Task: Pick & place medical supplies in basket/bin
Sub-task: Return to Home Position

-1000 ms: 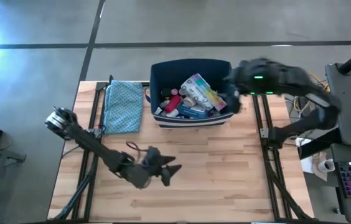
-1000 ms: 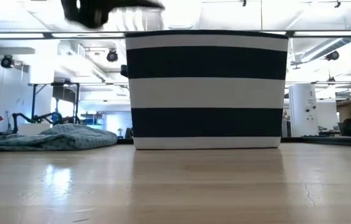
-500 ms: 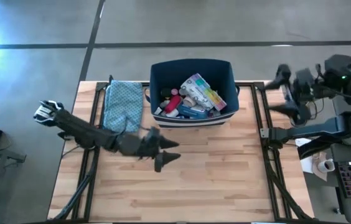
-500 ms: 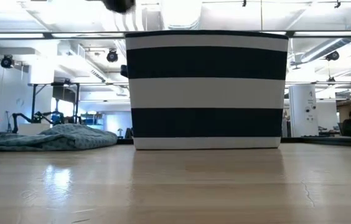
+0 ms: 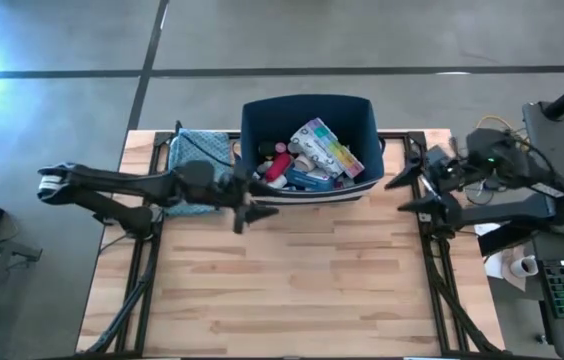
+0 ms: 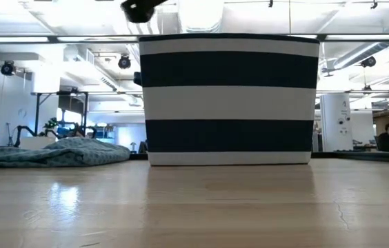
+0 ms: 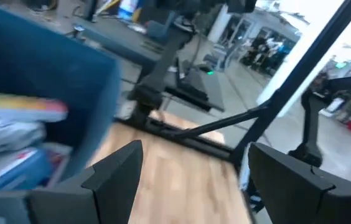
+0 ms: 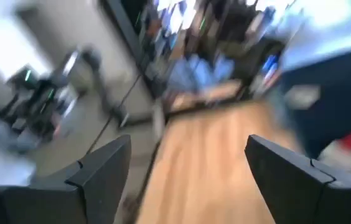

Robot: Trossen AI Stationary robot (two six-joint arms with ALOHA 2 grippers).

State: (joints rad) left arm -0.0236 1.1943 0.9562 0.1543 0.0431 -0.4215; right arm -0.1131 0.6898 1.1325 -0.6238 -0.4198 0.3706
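While the left arm [image 5: 112, 188] stretches its slim dark links across from the left side of the worktop [image 5: 302, 290], it passes over a teal patterned cloth [image 5: 200, 150]. In the low view the cloth lies in soft, crumpled folds. The left jaws hang just beside the near left corner of the bin [image 5: 307, 100], above the level of its rim. They are released: the left wrist view shows two blunt matte-black fingers [image 7: 110, 177] standing well apart with nothing between them.

The worktop is pale wood, laid in narrow butcher-block strips with a slight sheen. The bin sits at its far middle, a soft-sided rectangular box of navy fabric. From table height its wall shows broad navy and white bands.

The medical supplies [image 5: 297, 170] are heaped inside it. The pill organiser [image 5: 327, 145], a long flat strip of rainbow-coloured compartments, lies aslant on top. Below it are a small red piece [image 5: 280, 160] and a flat blue pack [image 5: 307, 181] (the rest is too small to tell apart).

To the right of the bin, the right arm [image 5: 522, 185] is folded over the black metal rail [image 5: 424, 240]. The right jaws point towards the bin, near its right wall without touching it, and are likewise spread and empty.
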